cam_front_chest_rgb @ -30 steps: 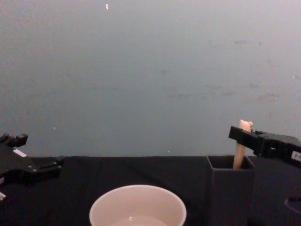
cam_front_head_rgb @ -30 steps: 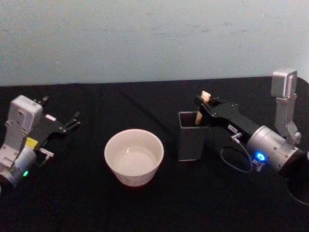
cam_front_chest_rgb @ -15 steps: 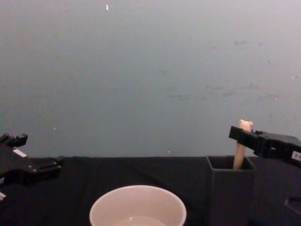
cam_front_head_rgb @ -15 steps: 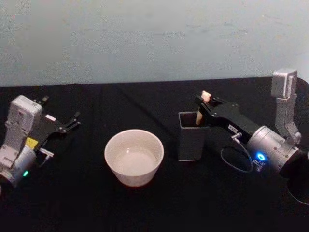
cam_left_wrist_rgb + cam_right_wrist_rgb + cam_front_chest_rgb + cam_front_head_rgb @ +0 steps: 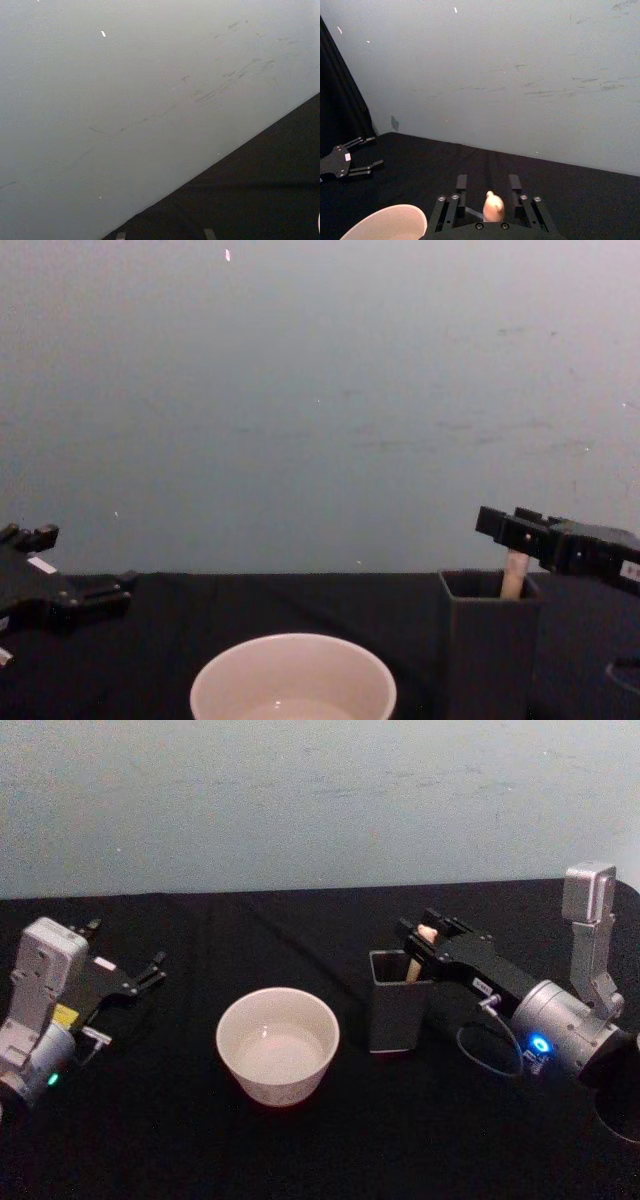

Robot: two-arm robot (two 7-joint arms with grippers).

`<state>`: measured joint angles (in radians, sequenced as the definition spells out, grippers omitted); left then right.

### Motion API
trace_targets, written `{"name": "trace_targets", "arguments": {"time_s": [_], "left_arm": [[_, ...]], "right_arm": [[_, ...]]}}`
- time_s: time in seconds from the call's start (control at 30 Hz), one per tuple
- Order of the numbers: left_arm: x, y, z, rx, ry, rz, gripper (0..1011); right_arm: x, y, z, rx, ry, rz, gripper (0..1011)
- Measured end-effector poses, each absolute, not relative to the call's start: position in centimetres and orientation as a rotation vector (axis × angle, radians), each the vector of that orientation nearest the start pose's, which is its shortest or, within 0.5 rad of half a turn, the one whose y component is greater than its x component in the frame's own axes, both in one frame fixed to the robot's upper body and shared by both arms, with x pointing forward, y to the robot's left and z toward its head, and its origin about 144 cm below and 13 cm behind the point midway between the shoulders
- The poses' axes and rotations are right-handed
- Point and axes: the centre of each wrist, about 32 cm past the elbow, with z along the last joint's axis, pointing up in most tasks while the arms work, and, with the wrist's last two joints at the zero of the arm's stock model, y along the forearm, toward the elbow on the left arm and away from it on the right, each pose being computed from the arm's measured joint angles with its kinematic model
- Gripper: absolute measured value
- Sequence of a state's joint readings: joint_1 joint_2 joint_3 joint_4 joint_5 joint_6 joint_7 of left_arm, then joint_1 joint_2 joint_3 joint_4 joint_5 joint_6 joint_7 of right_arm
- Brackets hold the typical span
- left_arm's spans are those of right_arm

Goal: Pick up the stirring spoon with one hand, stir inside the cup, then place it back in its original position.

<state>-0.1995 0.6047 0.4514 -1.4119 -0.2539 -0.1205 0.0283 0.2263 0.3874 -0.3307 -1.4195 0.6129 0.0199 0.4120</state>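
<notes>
Over the dark holder box [image 5: 398,1000], the right gripper [image 5: 420,933] has its spread fingers on either side of the spoon [image 5: 493,207], which stands in the box beside the cup [image 5: 277,1044]. Far left, the left gripper [image 5: 140,978] rests open.

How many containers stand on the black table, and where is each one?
2. The cream cup stands near the table's middle. The dark grey holder box stands to its right with the stirring spoon inside, between the right gripper's fingers.
</notes>
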Motion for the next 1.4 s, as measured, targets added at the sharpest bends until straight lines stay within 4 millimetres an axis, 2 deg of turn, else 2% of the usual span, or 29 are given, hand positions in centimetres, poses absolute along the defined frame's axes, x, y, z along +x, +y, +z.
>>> {"name": "trace_targets", "arguments": {"time_s": [0.43, 0.6, 0.87, 1.07, 1.2, 1.4], "left_arm": [[48.9, 31.0, 114.0, 0.304, -0.285, 1.248, 1001], [48.9, 31.0, 114.0, 0.304, -0.285, 1.248, 1001], [48.9, 31.0, 114.0, 0.304, -0.285, 1.248, 1001], [48.9, 31.0, 114.0, 0.304, -0.285, 1.248, 1001], [48.9, 31.0, 114.0, 0.304, -0.285, 1.248, 1001], [48.9, 31.0, 114.0, 0.304, -0.285, 1.248, 1001]], "right_arm": [[51.0, -26.1, 115.8, 0.099, 0.170, -0.915, 898], [51.0, -26.1, 115.8, 0.099, 0.170, -0.915, 1003], [50.8, -25.9, 116.0, 0.130, 0.083, -0.943, 1003], [50.6, -25.5, 116.8, 0.175, -0.061, -1.052, 1003], [50.4, -25.1, 116.8, 0.108, -0.196, -1.200, 1003], [50.2, -25.1, 115.3, -0.008, -0.249, -1.325, 1002]]}}
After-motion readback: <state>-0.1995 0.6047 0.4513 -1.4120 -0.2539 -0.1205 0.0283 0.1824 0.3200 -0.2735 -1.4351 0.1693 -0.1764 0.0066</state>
